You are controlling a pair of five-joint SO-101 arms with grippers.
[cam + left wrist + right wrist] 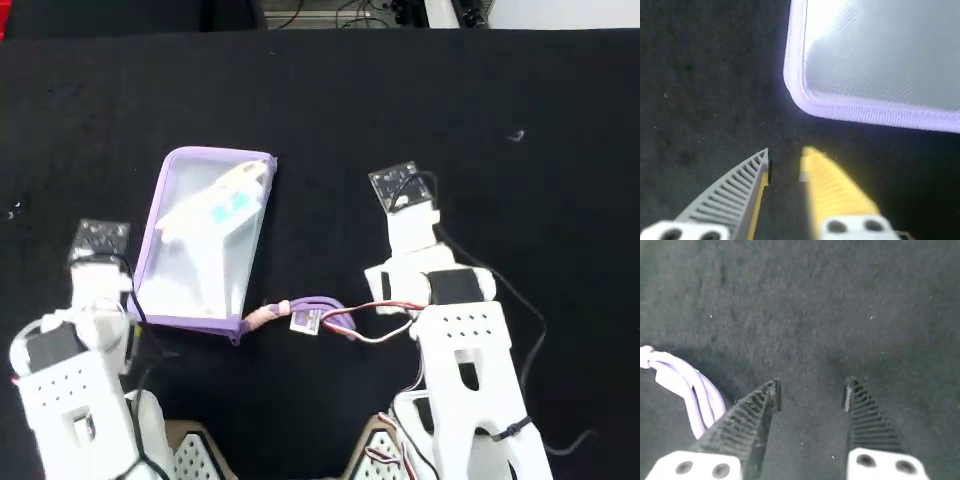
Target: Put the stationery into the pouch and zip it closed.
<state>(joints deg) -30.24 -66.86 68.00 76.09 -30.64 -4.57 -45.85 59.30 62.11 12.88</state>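
A translucent pouch (200, 250) with purple edging lies flat on the black table, left of centre. Pale stationery (222, 200) with a teal patch shows through its far end. A purple strap (318, 318) with a small tag trails from its near corner toward the right arm. My left gripper (786, 155) hovers just off a rounded pouch corner (805, 100), slightly open, with nothing between its grey and yellow fingers. In the high view the left gripper (100, 242) is beside the pouch's left edge. My right gripper (811, 387) is open over bare cloth, beside the strap (695, 390).
The black cloth (480, 110) covers the whole table. Red and white cables (385, 322) run from the right arm across the strap's end. Cables and equipment lie beyond the far edge.
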